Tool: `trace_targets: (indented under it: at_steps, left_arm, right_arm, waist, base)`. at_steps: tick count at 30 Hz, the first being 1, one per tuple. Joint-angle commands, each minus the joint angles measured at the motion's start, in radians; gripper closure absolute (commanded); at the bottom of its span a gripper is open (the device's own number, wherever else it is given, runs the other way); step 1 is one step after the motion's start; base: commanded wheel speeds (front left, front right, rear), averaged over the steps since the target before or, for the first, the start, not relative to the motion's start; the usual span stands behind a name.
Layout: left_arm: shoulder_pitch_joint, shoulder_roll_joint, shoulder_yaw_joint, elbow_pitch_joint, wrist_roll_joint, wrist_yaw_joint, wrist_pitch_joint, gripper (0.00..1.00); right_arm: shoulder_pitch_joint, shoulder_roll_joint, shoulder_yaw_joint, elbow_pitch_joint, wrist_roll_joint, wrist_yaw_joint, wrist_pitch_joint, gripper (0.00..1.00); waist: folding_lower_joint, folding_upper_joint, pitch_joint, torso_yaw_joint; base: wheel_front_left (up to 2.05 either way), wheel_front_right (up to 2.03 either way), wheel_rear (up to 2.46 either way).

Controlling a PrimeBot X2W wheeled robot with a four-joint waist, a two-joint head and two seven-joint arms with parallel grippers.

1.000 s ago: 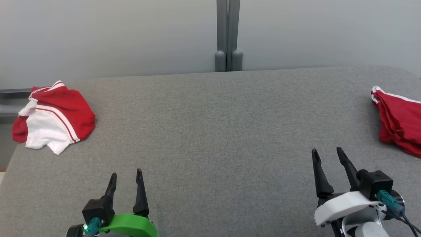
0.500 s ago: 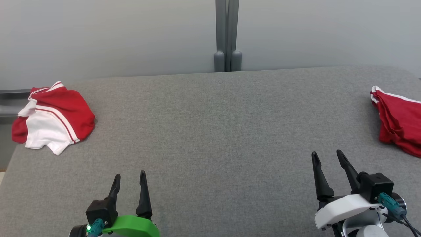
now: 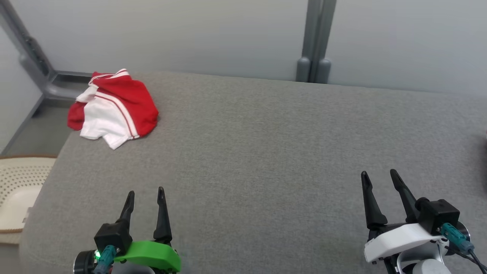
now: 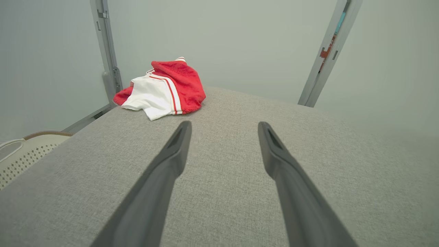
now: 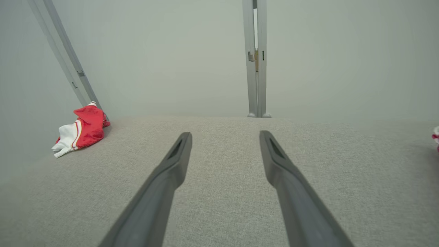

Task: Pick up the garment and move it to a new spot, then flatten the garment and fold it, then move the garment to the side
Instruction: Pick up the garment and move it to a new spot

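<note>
Across the whole foreground lies the grey table, bare over its middle; behind it stands a pale wall with a grey post. At the table's far left corner sits the garment, a crumpled red and white heap, close to the edge and well apart from both my grippers; a pale perforated basket stands beyond the table's left edge, lower down. My left gripper, on the green mount, hovers over the near left of the table, jaws spread wide, holding nothing; my right gripper, on the white mount, hovers over the near right, likewise wide apart and empty. A scrap of red and white shows at the edge of the right wrist view; I cannot tell what it is.

Step in hand, as I judge it: reach and pick up; nothing of the task is done yet. Procedure: use the left arm, being nearer; carry the fingers forward and left, clear of the table; keep the jaws wide until they straddle a raised fold; descend until they press lightly into the cloth; close on several layers, not one loose hem; lift straight up before moving toward the middle. Caution: the heap lies near the edge; a sideways push could send it off toward the basket.
</note>
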Motion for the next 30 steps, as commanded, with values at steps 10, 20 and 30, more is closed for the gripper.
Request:
trace_targets:
  at_steps: [10, 20, 30]
  left_arm:
    - [-0.005, 0.014, 0.048, -0.034, 0.004, 0.006, -0.001, 0.0]
    - [0.028, 0.003, 0.082, -0.084, 0.008, 0.016, -0.001, 0.0]
    - [-0.106, 0.051, 0.114, -0.063, 0.007, -0.023, -0.001, 0.0]
  right_arm:
    - [-0.055, -0.001, 0.042, 0.026, 0.016, -0.002, -0.02, 0.0]
    - [-0.104, -0.002, 0.071, 0.052, 0.0, -0.002, -0.016, 0.0]
    - [-0.134, -0.002, 0.01, -0.013, -0.033, -0.002, -0.013, 0.0]
  waist:
    - [0.0, 0.0, 0.048, 0.294]
    - [0.0, 0.0, 0.077, 0.311]
    - [0.0, 0.0, 0.151, 0.3]
  base:
    - [0.0, 0.0, 0.0]
    - [0.0, 0.0, 0.0]
    - [0.0, 0.0, 0.0]
